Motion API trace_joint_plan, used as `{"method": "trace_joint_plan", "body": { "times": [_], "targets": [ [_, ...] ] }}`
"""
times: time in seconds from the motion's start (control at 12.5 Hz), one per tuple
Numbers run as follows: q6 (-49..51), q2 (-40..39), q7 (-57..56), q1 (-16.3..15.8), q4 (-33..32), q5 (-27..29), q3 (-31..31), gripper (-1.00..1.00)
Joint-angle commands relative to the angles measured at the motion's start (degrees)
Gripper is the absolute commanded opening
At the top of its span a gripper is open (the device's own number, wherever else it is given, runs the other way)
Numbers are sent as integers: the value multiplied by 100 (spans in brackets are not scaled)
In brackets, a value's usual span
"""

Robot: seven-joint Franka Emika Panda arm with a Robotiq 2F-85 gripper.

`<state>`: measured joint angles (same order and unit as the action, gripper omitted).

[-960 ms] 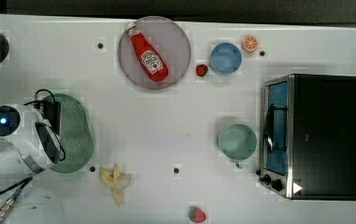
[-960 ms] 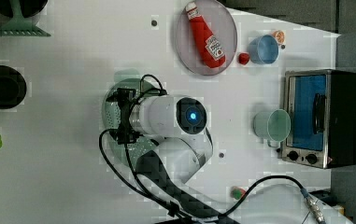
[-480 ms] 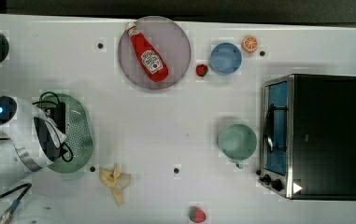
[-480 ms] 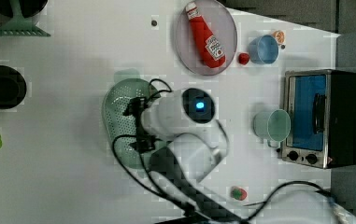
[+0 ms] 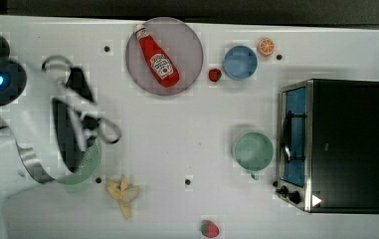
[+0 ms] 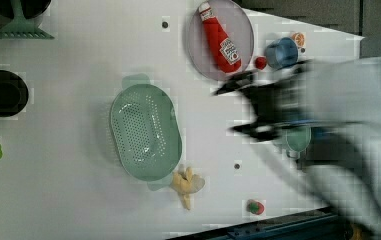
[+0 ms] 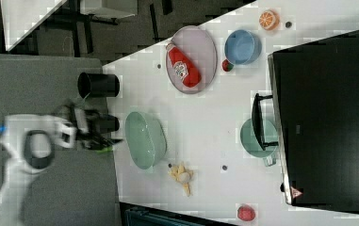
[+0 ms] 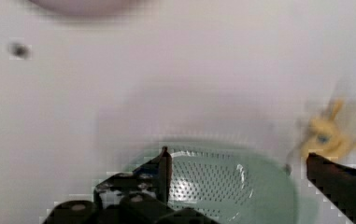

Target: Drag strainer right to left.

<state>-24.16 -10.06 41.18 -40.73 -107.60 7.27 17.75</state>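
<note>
Now released: claw [image 8: 236, 161] spread wide, empty, lifted clear of strainer [image 6: 145, 131]. Strainer at rest on worktop [image 6: 78, 200], just beside banana peel [image 6: 188, 184] in left view. Drag probably complete, though arm blurred.

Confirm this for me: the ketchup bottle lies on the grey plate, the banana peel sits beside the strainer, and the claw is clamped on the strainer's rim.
Not quite. The claw is open and holds nothing; the wrist view shows its fingers spread apart above the strainer. The rest stands: the ketchup bottle lies on the grey plate, and the banana peel sits beside the strainer.
</note>
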Motion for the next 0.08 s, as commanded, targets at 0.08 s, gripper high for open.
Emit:
{"method": "trace_joint_plan", "body": {
  "times": [0.08],
  "targets": [
    [702,995,-2057,400,311,-426,1102,100]
  ]
}}
